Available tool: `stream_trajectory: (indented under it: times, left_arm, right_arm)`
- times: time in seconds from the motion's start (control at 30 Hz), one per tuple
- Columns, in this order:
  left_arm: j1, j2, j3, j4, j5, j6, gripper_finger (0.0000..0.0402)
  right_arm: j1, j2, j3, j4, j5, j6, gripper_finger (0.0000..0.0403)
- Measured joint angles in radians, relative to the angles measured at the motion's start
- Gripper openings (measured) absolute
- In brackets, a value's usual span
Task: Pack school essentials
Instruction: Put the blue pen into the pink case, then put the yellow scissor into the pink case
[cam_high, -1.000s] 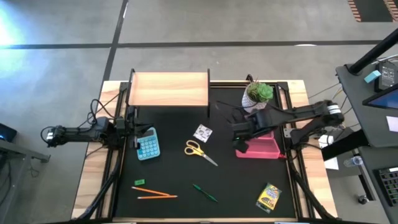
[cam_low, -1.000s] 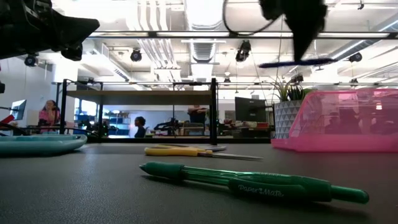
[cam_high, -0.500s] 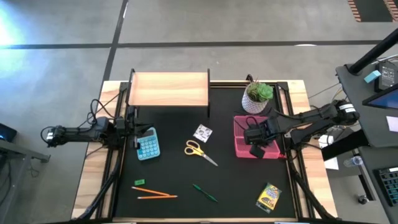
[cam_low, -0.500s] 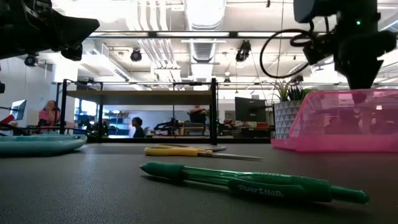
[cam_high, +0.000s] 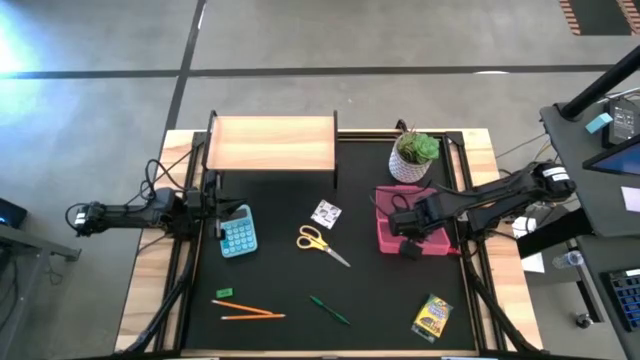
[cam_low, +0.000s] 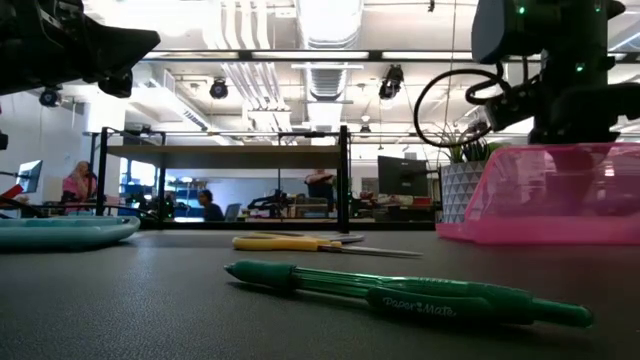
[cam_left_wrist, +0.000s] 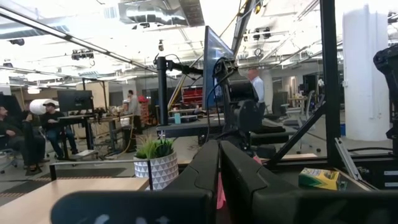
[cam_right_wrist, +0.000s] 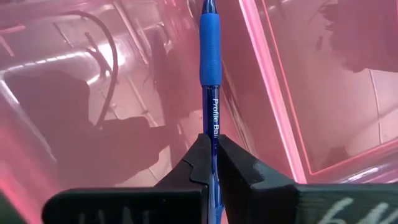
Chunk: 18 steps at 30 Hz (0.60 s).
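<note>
My right gripper (cam_high: 408, 228) is low inside the pink box (cam_high: 436, 240), shut on a blue pen (cam_right_wrist: 209, 68); the box's translucent floor fills the right wrist view. On the black mat lie the yellow-handled scissors (cam_high: 320, 240), white patterned card (cam_high: 325, 213), green pen (cam_high: 328, 310), orange pencils (cam_high: 248, 313), green eraser (cam_high: 223, 293) and crayon box (cam_high: 432, 316). In the low view the green pen (cam_low: 400, 290) lies nearest, with the scissors (cam_low: 300, 242) behind it. My left gripper (cam_left_wrist: 218, 177) waits shut at the table's left edge. My right gripper pinches the blue pen's barrel (cam_right_wrist: 212, 127) between its two fingertips, well behind the rubber grip (cam_right_wrist: 209, 43). The pen runs on past the fingers, in line with them, over the floor of the pink box. Whether its tip touches the floor I cannot tell.
A potted plant (cam_high: 415, 155) stands just beyond the pink box. A wooden shelf (cam_high: 272, 143) sits at the far edge and a blue calculator (cam_high: 238, 235) lies near the left arm. People sit and stand in the room behind the table.
My right gripper, carrying the blue pen, has moved from above the pink box's left side toward the table's right and come down into the box. The pen that showed high in the low view is now down behind the box wall.
</note>
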<state>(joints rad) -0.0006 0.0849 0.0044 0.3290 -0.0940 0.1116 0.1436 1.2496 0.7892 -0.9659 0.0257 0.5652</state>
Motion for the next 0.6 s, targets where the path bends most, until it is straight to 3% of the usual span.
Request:
stream_trajectory:
  times: [0.17, 0.4, 0.6]
  left_arm:
    - [0.0, 0.0, 0.0, 0.0, 0.0, 0.0, 0.0]
    - [0.0, 0.0, 0.0, 0.0, 0.0, 0.0, 0.0]
    - [0.0, 0.0, 0.0, 0.0, 0.0, 0.0, 0.0]
  right_arm:
    - [0.0, 0.015, 0.0, 0.004, 0.0, 0.001, 0.0039]
    - [0.0, 0.013, 0.001, -0.007, 0.0, 0.027, 0.0115]
    - [0.0, 0.009, 0.092, -0.106, 0.001, 0.028, 0.016]
